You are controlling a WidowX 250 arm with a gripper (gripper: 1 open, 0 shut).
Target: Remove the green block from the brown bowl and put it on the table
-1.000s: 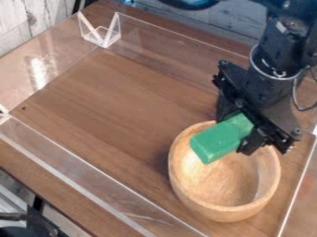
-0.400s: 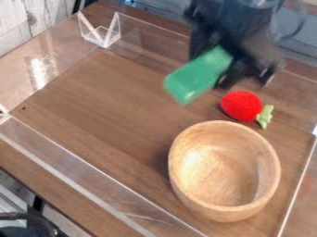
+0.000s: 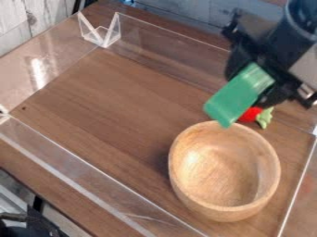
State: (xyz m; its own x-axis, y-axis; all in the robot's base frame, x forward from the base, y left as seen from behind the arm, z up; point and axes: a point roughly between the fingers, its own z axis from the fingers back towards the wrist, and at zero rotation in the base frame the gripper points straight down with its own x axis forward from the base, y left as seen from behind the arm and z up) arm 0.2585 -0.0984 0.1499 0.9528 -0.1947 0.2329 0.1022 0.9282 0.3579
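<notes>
Plainly, surface: dark brown wood-grain table edged by clear acrylic walls; a small clear angled stand sits at the far left corner.
Room: pale planked wall beyond the far left edge; little else shows.
Bowl: round, light brown wooden bowl near the right front, its hollow bare.
Block: flat bright green block tilted in the air above the bowl's far rim, clear of the table.
Gripper: black robot gripper clamped on the block's upper end.
Strawberry: red toy strawberry, mostly hidden behind the block.
Change: earlier the block was held in the air beyond the bowl; it is now nearer the bowl.
Writing: none legible.
</notes>
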